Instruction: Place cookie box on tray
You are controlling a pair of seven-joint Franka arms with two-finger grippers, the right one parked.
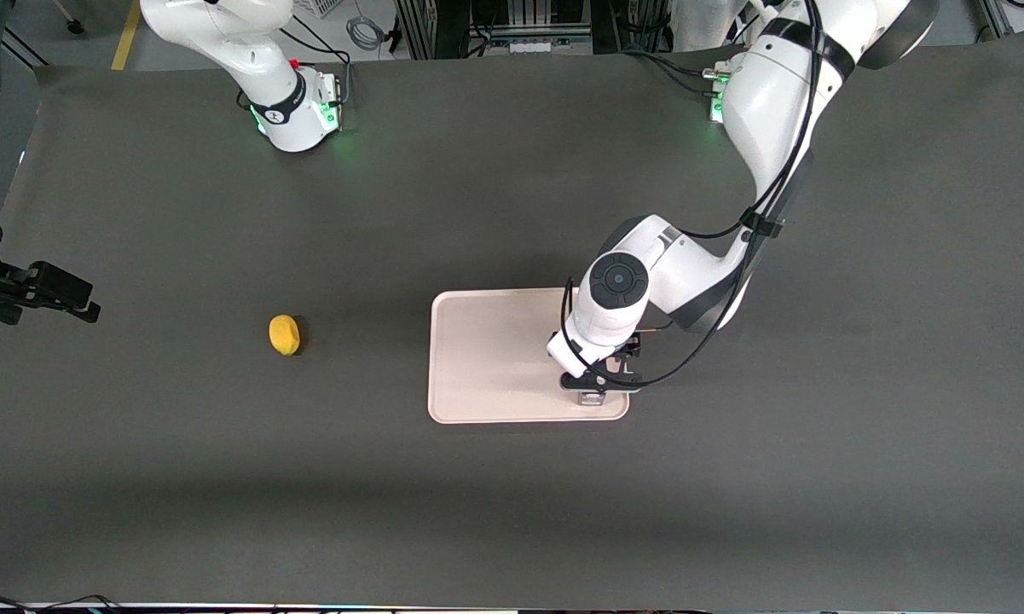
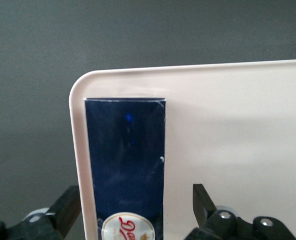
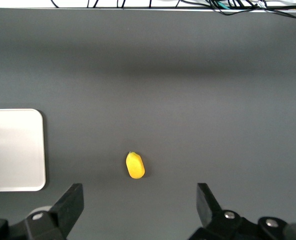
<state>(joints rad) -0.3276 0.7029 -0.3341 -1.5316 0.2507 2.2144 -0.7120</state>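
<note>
The cookie box (image 2: 126,165) lies flat in a corner of the tray (image 2: 238,130). Above it, the gripper (image 2: 132,215) hangs with both fingers (image 2: 202,200) spread wide, clear of the box.

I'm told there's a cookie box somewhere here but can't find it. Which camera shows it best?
The left wrist view: the navy cookie box lies in a corner of the tray, between the open gripper fingers. In the front view the arm hides it; the right wrist view misses it.
</note>
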